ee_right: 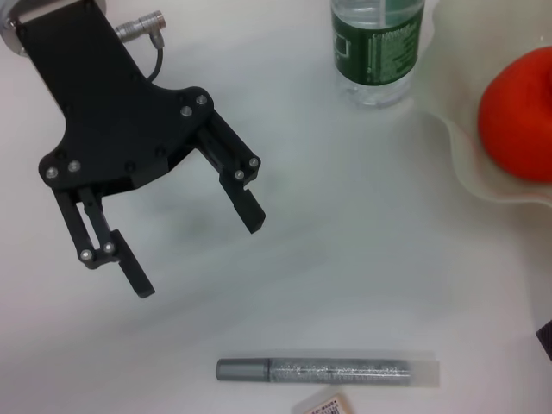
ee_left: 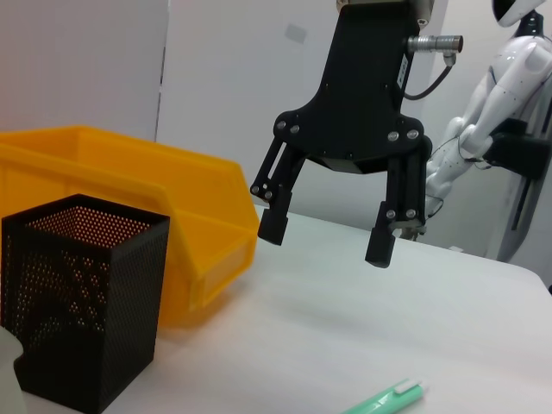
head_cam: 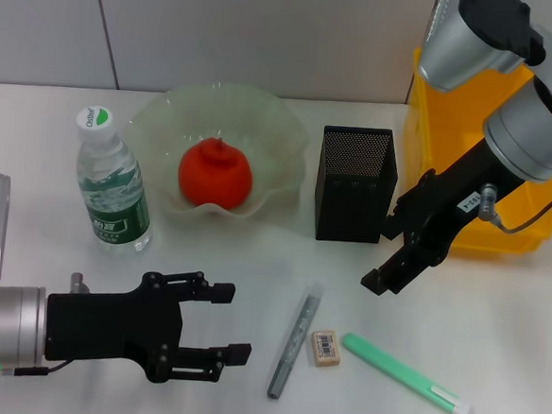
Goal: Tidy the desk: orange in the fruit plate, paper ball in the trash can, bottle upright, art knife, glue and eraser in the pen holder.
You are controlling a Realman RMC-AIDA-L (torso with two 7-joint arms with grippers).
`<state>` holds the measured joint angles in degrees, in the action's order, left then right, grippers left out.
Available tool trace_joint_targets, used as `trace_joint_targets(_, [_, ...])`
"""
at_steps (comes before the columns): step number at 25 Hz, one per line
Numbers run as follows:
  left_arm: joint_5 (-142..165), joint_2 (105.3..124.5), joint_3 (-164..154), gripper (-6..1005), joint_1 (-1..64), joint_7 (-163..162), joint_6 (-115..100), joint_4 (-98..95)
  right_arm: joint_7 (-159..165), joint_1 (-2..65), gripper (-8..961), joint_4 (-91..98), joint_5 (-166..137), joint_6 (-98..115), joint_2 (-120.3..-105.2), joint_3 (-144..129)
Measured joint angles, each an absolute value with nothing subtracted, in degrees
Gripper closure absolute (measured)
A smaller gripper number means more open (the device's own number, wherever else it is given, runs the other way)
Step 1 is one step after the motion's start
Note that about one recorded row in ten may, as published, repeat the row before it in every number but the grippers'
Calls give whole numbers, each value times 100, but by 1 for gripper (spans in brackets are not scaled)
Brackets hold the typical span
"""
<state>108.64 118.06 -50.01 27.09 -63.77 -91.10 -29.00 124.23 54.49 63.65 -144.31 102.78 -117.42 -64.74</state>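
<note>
Near edge: left gripper (head_cam: 227,334) hovers low over the desk (head_cam: 253,262), fingers spread apart and empty, pointing right toward the glue, probably lining up for a pick. Eraser (head_cam: 326,347) lies just right of the glue, barcode label up, print too small to read. Art knife lies right of the eraser, white tip pointing right; all three are flat on the desk, none yet in the pen holder (head_cam: 356,183). Mid-right, right gripper (head_cam: 392,275) hangs above the desk in front of the trash can (head_cam: 532,211), jaws apart, holding nothing. Far row: bottle (head_cam: 114,184) upright at left, green label, logo on cap unreadable; orange (head_cam: 216,173) already sits in the fruit plate (head_cam: 290,137); pen holder right of it. No paper ball visible.
</note>
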Motion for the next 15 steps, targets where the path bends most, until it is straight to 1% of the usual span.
trace_joint_targets(4, [10865,11812,-5001,214,2715,-6379,-9094,-2900,12339,5504,159,6233,-14435,10246,-11747,-6477])
trace_joint_targets(15, [10873,11813,-5001,214,2716,-6380,-9077,-2900,11771,5520,162,5878,-14448,10025,-11822,-6686])
